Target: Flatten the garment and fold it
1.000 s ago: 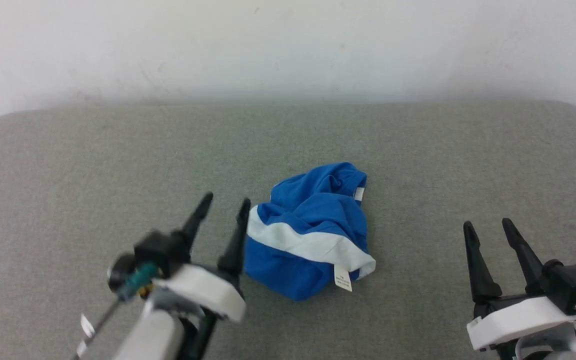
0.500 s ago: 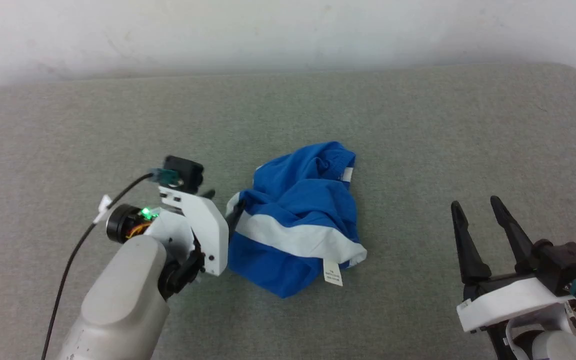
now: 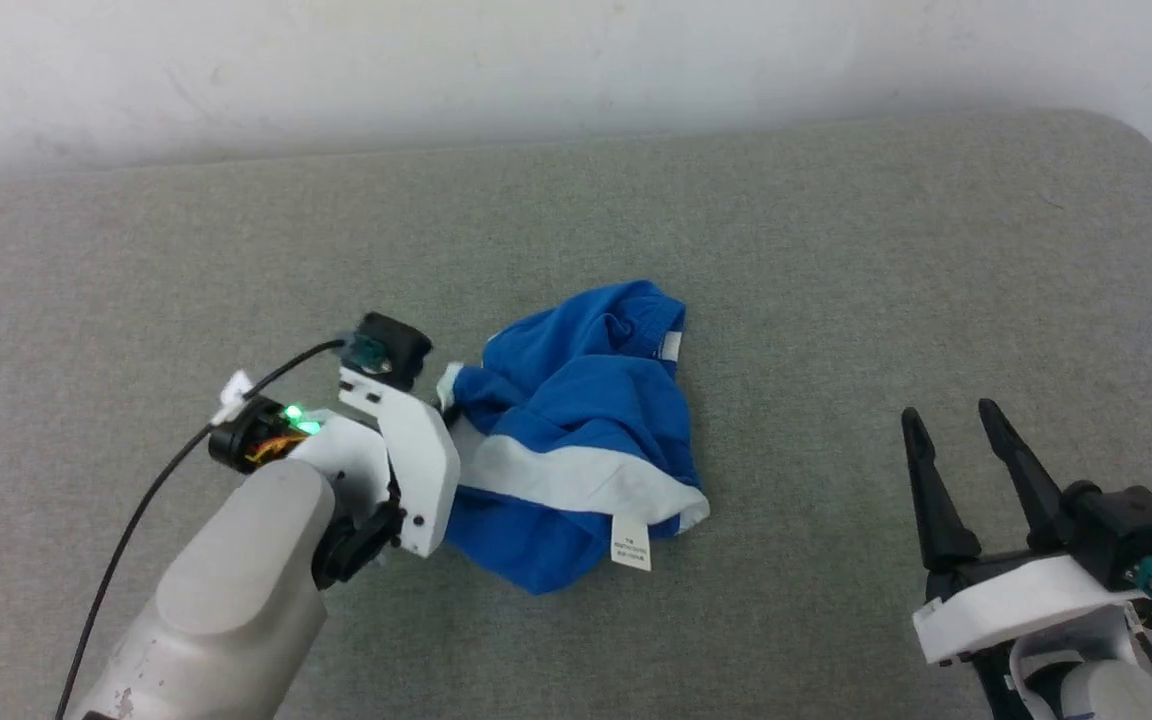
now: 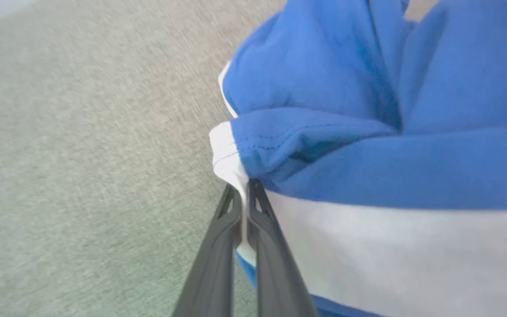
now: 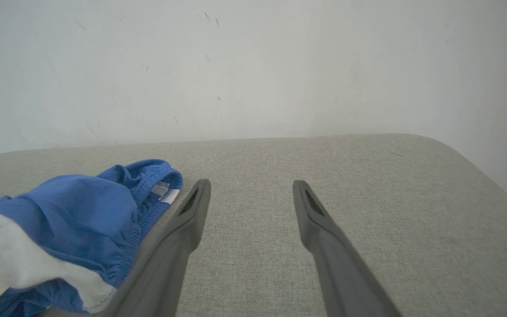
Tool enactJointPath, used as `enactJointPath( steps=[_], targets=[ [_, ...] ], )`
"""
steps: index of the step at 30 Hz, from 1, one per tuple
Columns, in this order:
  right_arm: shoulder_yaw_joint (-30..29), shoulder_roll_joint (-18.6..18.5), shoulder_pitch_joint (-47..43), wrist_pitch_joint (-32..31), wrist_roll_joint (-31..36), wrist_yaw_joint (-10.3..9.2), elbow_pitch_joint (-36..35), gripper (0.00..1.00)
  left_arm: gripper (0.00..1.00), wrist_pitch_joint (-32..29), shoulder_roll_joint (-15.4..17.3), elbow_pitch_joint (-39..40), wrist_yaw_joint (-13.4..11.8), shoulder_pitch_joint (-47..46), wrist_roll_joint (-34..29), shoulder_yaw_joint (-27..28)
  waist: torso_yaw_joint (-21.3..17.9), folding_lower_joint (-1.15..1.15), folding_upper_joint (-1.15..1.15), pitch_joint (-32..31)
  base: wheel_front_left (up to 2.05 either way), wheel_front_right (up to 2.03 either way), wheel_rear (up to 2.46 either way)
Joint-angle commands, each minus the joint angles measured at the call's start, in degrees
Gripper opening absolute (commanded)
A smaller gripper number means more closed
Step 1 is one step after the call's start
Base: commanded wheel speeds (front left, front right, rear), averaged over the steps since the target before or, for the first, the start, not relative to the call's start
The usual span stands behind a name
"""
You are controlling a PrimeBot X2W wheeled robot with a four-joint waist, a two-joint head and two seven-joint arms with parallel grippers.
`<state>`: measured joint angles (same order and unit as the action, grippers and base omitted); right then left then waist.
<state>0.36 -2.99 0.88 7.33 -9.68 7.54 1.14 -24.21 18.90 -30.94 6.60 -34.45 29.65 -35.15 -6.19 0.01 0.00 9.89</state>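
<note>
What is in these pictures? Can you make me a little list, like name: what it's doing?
garment: blue shorts with a white band, crumpled in a heap, not yet flat
left gripper: shut on the garment's white edge
right gripper: open, apart from the garment, holding nothing
tag: white, hanging at the garment's near edge
surface: grey fabric under everything

Setting: plain robot test room, lab-like. Work surface: table covered in grey felt-like cloth, rounded corners. Backdrop: bare white wall, scuffed and marked, directly behind. On the table: crumpled blue garment with white band.
</note>
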Motion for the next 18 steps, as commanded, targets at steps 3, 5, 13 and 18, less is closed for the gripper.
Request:
enactJointPath(
  steps=[3, 5, 13, 18],
  targets=[
    [-0.57, 0.12, -0.63, 0.45, -0.25, -0.05, 0.41, 1.0, 0.0, 6.97, 2.05, 6.93, -5.16, 1.97, -0.7, 3.81, 1.71, -0.01, 0.0, -1.51, 0.0, 0.0, 0.0],
    [-0.7, 0.12, -1.16, 0.33, -0.12, -0.05, 0.43, 1.0, 0.0, 8.83, 3.54, 12.11, -8.17, 4.08, -0.98, 5.72, 2.44, -0.01, 0.0, -2.16, 0.0, 0.0, 0.0],
    [-1.1, 0.12, -2.45, -0.37, -0.04, -0.05, -0.05, 1.0, 0.0, 8.83, 9.31, 31.54, -23.67, 24.57, 1.17, 14.6, 3.97, -0.01, 0.0, -3.77, 0.0, 0.0, 0.0],
    [-1.0, 0.12, -2.95, -0.71, -0.03, -0.05, -0.33, 1.0, 0.0, 10.9, 8.59, 33.93, -29.62, 38.3, 5.08, 19.44, 4.45, -0.01, 0.0, -4.04, 0.0, 0.0, 0.0]
  ],
)
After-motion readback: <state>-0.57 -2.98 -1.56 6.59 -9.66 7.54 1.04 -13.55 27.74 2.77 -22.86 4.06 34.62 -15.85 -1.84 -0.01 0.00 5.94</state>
